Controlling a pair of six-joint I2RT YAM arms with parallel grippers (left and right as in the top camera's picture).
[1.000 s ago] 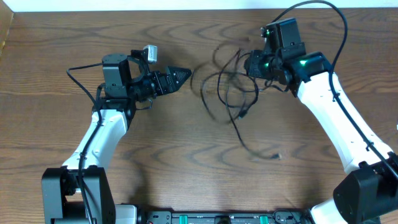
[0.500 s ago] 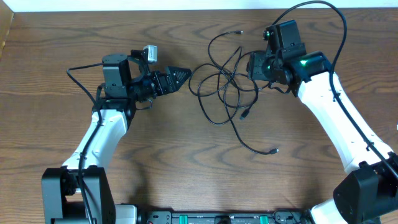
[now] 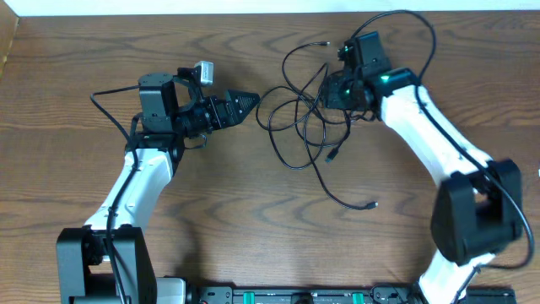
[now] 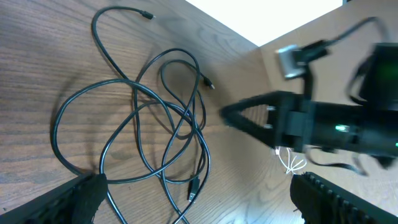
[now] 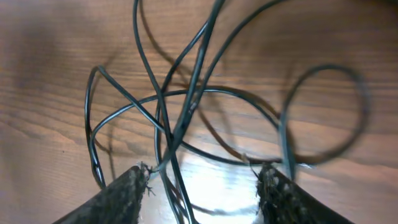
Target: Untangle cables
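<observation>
No lettering, label, brand, number or sign can be read in any view, neither on the cables [image 3: 310, 108] nor on the table [image 3: 253, 219].

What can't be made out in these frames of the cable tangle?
- Overhead: the right gripper hides its fingertips under its own wrist, so contact with the cables cannot be told.
- Overhead: the plug ends are too small to identify.
- Right wrist: blur hides which strand lies over which, and strands run off the bottom edge.
- Left wrist: the right arm is motion-blurred, and the bottom edge cuts off the cables.
</observation>
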